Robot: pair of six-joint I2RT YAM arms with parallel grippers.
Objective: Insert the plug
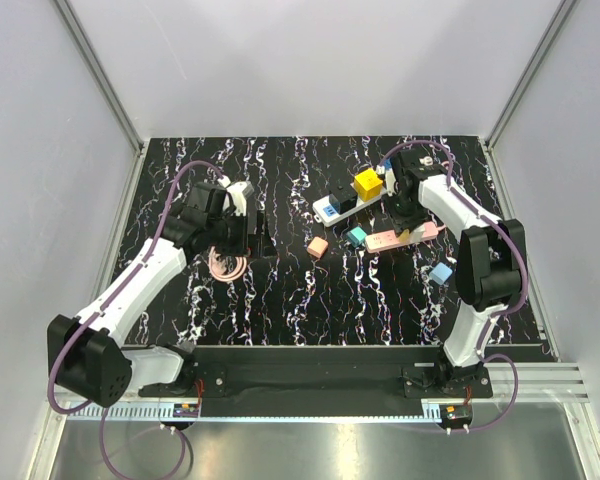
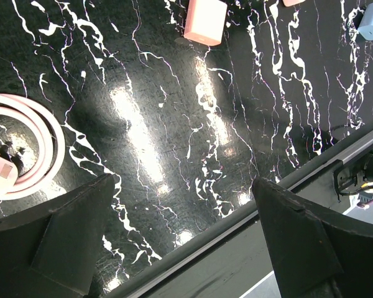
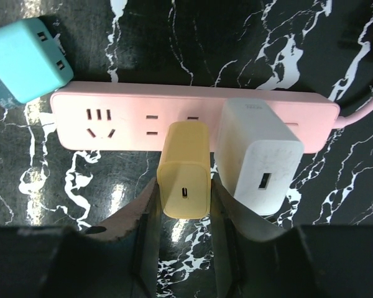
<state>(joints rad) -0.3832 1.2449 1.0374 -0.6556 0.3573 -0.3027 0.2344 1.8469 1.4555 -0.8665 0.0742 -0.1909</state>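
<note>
My right gripper [image 3: 184,197] is shut on a small yellow plug [image 3: 185,167], one finger pressed against each of its sides. The plug's far end meets the face of the pink power strip [image 3: 112,115], between a free socket pair and a white charger [image 3: 258,152] that stands plugged in on its right. From the top view, the right gripper [image 1: 405,215] hangs over the pink strip [image 1: 385,240] at the table's right. On the left, my left gripper [image 1: 255,230] is wide open above bare table, with nothing between its fingers [image 2: 81,230].
A teal plug [image 3: 25,59] lies by the strip's left end. A salmon plug [image 1: 317,248], a blue plug [image 1: 441,273] and a white strip [image 1: 332,207] carrying a yellow cube [image 1: 368,183] lie nearby. A pink cable coil [image 2: 40,146] sits under the left arm. The table's front rail [image 2: 286,186] is close.
</note>
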